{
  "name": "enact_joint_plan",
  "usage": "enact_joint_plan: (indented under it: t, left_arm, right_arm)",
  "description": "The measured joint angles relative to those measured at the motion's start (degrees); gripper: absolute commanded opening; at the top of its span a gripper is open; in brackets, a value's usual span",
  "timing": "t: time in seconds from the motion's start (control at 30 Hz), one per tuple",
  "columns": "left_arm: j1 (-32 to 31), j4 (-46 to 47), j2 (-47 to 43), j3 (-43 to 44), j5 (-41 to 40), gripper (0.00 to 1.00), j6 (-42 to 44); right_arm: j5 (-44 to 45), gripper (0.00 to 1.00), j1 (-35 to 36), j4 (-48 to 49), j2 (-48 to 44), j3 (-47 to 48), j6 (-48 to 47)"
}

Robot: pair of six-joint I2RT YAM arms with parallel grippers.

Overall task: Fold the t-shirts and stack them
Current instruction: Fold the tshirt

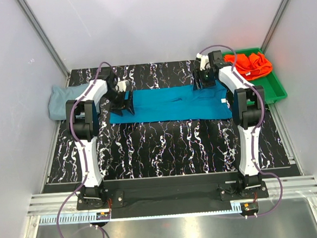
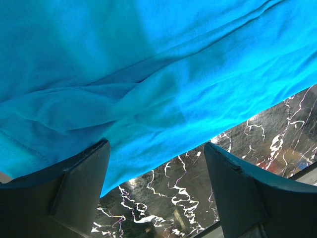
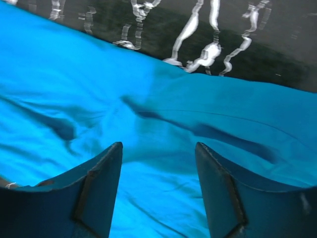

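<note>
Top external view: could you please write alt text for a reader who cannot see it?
A teal shirt lies in a long strip on a black table, the left gripper and right gripper over its left and right parts. A grey shirt lies far left; an orange shirt sits in a green tray far right.

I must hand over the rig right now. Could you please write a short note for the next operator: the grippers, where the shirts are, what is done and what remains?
Left gripper: open, at the left end of the teal shirt.
Right gripper: open, over the shirt's back edge, some way in from its right end.
Teal shirt: lies as a long band across the middle of the table, apparently folded lengthwise only.
Grey-blue shirt: at the table's left edge; I cannot tell how neatly it is folded.
Orange-red shirt: crumpled in the green tray, not yet folded.
Left to do: finish the teal fold, fold the orange-red shirt, and stack all three.
</note>
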Motion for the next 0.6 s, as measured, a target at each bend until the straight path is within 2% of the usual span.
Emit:
enact_joint_plan:
  t: [0.27,0.6]
  left_arm:
    - [-0.1,0.0,0.0,0.0,0.0,0.83,0.0]
    - [-0.5,0.0,0.0,0.0,0.0,0.83,0.0]
  right_arm:
    - [5.6,0.6,0.0,0.0,1.1,0.1,-1.6]
    - [5.7,0.56,0.5,-1.3,2.8,1.2,-3.1]
